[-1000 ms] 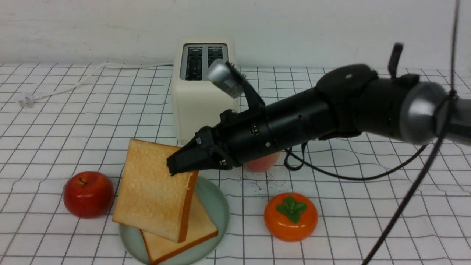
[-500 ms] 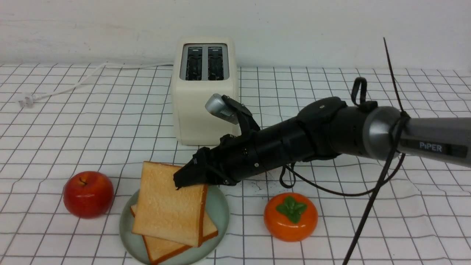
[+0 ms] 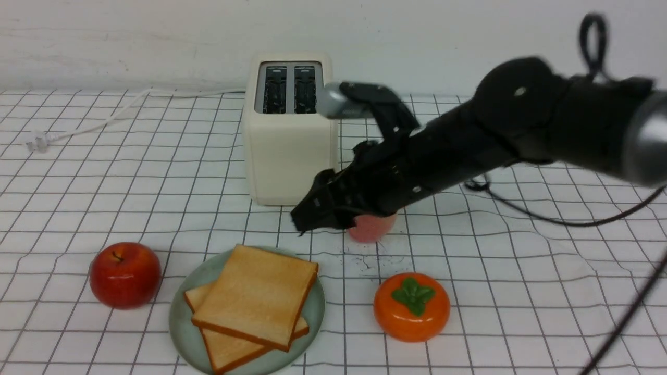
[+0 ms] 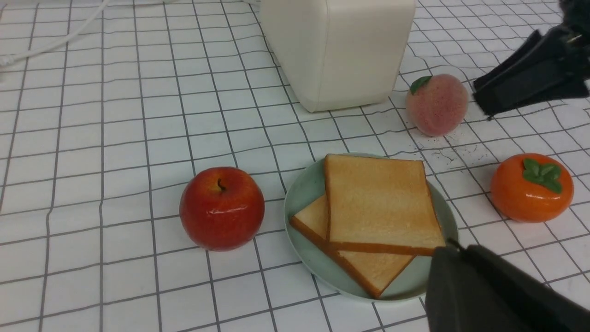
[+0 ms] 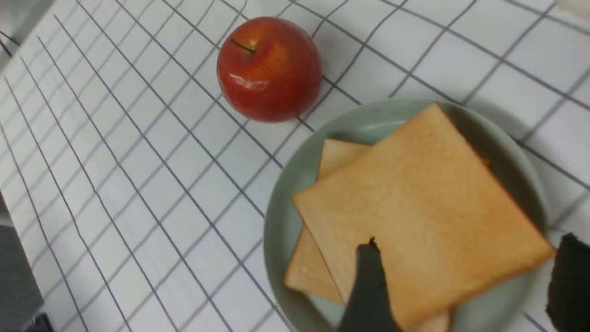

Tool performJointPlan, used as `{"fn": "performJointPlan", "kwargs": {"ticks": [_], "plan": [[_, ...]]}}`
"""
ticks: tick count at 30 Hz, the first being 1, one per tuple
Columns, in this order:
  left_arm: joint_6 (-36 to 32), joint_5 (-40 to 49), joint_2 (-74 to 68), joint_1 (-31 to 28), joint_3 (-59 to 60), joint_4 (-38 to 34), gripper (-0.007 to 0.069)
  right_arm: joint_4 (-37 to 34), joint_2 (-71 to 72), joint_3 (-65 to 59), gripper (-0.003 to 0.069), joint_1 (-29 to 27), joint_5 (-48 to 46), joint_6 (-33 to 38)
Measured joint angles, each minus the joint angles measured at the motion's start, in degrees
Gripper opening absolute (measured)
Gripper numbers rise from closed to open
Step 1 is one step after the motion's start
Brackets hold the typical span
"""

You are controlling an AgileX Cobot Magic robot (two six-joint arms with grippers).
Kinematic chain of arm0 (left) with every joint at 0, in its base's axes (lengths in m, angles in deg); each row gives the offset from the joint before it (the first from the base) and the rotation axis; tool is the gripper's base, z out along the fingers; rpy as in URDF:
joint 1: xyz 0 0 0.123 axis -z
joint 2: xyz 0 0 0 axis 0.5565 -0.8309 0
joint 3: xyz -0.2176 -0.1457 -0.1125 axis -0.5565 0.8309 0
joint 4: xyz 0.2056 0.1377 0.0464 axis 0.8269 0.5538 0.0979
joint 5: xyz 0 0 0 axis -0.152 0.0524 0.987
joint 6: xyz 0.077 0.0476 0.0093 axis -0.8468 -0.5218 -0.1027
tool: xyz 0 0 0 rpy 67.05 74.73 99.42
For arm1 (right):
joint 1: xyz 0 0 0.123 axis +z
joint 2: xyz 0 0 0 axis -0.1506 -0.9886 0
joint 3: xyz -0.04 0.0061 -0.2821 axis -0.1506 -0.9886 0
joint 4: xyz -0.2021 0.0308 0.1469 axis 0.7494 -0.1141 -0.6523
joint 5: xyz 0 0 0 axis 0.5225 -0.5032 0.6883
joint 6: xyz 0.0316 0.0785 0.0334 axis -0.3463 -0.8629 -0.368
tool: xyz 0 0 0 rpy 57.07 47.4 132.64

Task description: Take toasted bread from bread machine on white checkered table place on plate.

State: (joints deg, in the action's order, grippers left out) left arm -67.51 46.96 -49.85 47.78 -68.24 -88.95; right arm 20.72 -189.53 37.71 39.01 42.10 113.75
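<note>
toasted bread [image 3: 258, 297]: two slices are lying flat on the plate [image 3: 180, 320], stacked. The upper one is sitting skewed, with edges of the lower one peeking out beneath it.
plate: sitting on the white checkered table [image 3: 104, 182], in front of the bread machine [image 3: 289, 151], between the red apple [image 3: 125, 274] and the orange persimmon [image 3: 411, 307].
bread machine: standing upright at the back with both slots showing dark, its white cord [image 3: 104, 117] trailing off to the left.
right gripper [image 3: 311, 216]: hanging in the air behind and above the plate, clear of the bread. Its jaws are standing wide and gripping nothing. In the right wrist view its fingers [image 5: 368, 286] are framing the upper slice from above.
left gripper [image 4: 461, 272]: showing only in the left wrist view, as one dark mass hovering near the plate's rim. Its jaws are pressing together with nothing between them.
peach [image 4: 436, 105]: sitting near the bread machine's base, partly hiding behind the right gripper in the front view.
</note>
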Motion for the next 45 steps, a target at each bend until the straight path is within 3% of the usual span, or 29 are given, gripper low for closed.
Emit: {"fn": "performJointPlan", "kwargs": {"ticks": [1,4,9,11,16,21,26,35,45], "plan": [[0.00,-0.20,0.00,0.00,0.00,0.00,-0.0013,1.29,1.24,0.13,0.0423,0.00,-0.80,-1.44],[0.00,-4.00,0.00,0.00,0.32,0.00,-0.0013,13.10,9.69,0.87,0.0271,0.00,-9.84,-10.78],[0.00,-15.26,0.00,0.00,3.46,0.63,-0.0013,25.83,21.95,0.14,0.0022,0.00,-19.76,-21.70],[0.06,-18.04,0.18,0.00,4.20,0.56,-0.0013,29.20,26.16,-1.29,-0.0010,0.00,-21.57,-24.90],[1.10,-20.50,5.62,0.06,6.53,-1.10,-0.0013,37.90,39.50,-9.96,-0.0008,0.00,-26.70,-33.09],[1.30,-21.00,13.61,0.06,10.58,-1.35,-0.0013,40.96,50.68,-19.92,-0.0007,0.00,-28.35,-37.54],[1.36,-26.83,18.85,0.06,18.30,-1.85,-0.0013,42.87,62.66,-31.49,-0.0002,0.00,-26.84,-43.28],[1.46,-32.41,18.85,0.06,29.72,-1.98,-0.0013,52.13,73.26,-50.81,0.0006,0.00,-1.33,-51.96],[1.51,-31.18,18.85,0.06,36.54,-1.98,-0.0013,54.25,73.26,-58.15,0.0013,0.00,2.38,-52.69]]}}
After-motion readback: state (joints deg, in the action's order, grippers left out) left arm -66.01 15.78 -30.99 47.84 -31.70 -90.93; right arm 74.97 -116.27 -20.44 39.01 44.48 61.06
